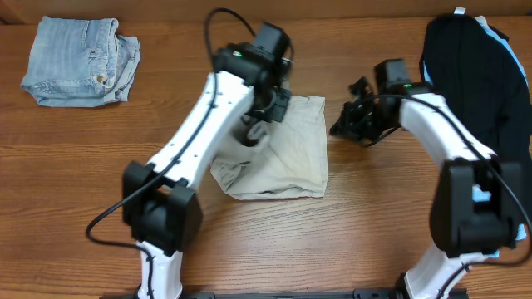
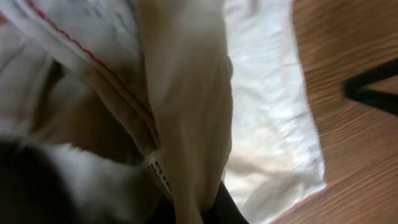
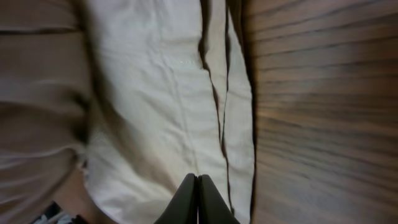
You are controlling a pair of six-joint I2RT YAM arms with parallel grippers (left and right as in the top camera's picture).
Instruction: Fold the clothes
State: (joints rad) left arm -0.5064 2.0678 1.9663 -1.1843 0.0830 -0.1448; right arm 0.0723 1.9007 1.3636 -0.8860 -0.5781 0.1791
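The beige khaki shorts (image 1: 287,162) lie folded in the middle of the table. My left gripper (image 1: 259,126) is over their upper left part and is shut on a lifted fold of the cloth. In the left wrist view the fold (image 2: 193,106) hangs between the fingers (image 2: 199,211), with the small white label (image 2: 158,174) beside it. My right gripper (image 1: 339,127) is just right of the shorts' right edge. In the right wrist view its fingers (image 3: 198,198) are shut, hold nothing, and hover over the shorts (image 3: 155,106) near that edge.
Folded faded blue denim shorts (image 1: 79,62) lie at the back left. A heap of black and light-blue garments (image 1: 478,75) lies at the back right, close behind the right arm. Bare wooden table (image 1: 374,216) surrounds the beige shorts.
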